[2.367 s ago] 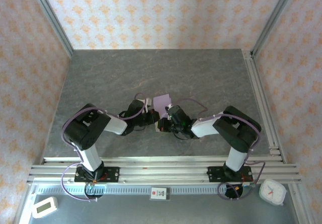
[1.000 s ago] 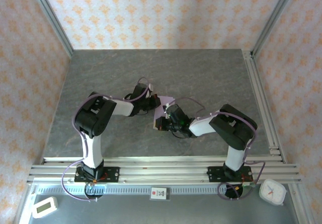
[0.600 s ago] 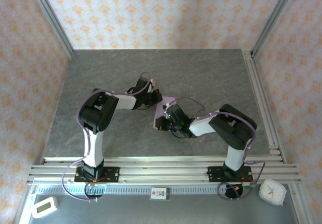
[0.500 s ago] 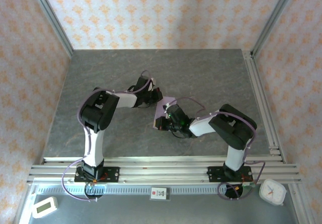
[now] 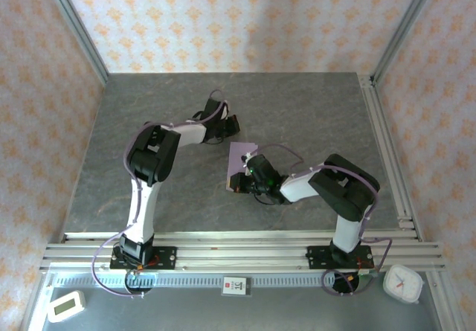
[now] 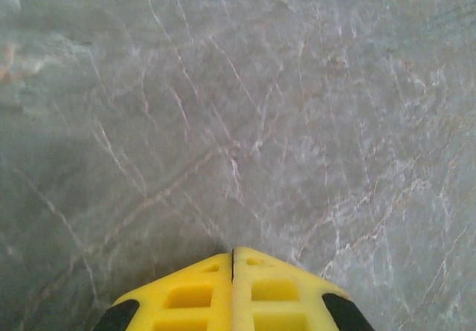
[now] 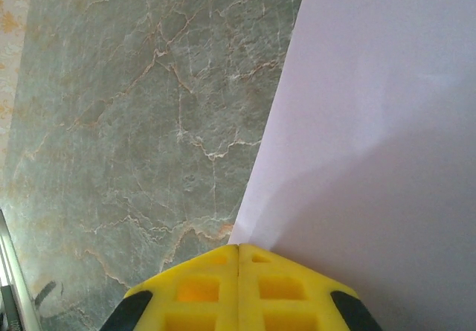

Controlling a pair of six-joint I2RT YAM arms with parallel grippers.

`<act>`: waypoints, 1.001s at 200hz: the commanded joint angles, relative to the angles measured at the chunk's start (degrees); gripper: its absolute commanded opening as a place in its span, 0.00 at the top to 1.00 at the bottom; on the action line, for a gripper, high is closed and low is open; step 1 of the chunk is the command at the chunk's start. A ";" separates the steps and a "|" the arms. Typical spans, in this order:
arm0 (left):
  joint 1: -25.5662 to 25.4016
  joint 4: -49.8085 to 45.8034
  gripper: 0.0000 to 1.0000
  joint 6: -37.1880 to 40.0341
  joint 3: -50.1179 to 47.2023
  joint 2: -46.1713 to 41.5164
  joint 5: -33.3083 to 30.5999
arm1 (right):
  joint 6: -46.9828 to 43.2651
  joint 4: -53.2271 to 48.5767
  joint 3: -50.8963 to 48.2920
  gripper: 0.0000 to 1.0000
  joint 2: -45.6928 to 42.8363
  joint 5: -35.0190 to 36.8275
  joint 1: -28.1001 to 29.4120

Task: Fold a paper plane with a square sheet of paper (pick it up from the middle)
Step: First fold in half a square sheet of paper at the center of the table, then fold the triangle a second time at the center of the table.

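Note:
The square sheet of paper point(image 5: 240, 160) shows as a narrow pale lilac oblong lying mid-table, running away from my right gripper point(image 5: 235, 184). In the right wrist view the lilac sheet point(image 7: 372, 123) spreads up and to the right, and its near corner runs into the seam of my right gripper point(image 7: 238, 247), whose yellow fingers are shut on it. My left gripper point(image 5: 230, 126) sits farther back and left of the paper, apart from it. In the left wrist view its yellow fingers point(image 6: 193, 294) are pressed together with nothing between them, low over bare grey marbled table.
Aluminium rails point(image 5: 238, 253) run along the near edge, and a frame rail point(image 5: 383, 137) lines the right side. A white clock point(image 5: 402, 283) and a white timer point(image 5: 65, 306) lie in front of the rails. Patterned walls close in three sides.
My left arm has stretched out and swung its shut gripper away from the paper's far end toward the back. The right gripper and the paper have stayed almost still.

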 commanded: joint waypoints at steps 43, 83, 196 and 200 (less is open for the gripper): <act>4.06 4.11 0.96 2.84 -6.80 -10.79 -7.82 | -9.51 -28.59 9.80 1.00 0.24 -0.98 -0.58; 1.18 8.23 0.94 0.90 -24.30 -27.30 -5.17 | -9.72 -33.93 15.82 1.00 -8.60 1.27 -3.87; -10.10 14.43 0.87 -1.58 -37.55 -32.09 -5.66 | 2.48 -21.27 -9.01 0.83 -25.68 2.37 -13.95; -10.10 14.56 0.87 -1.62 -37.41 -31.73 -5.59 | 2.70 -20.75 -9.39 0.83 -25.61 2.17 -13.94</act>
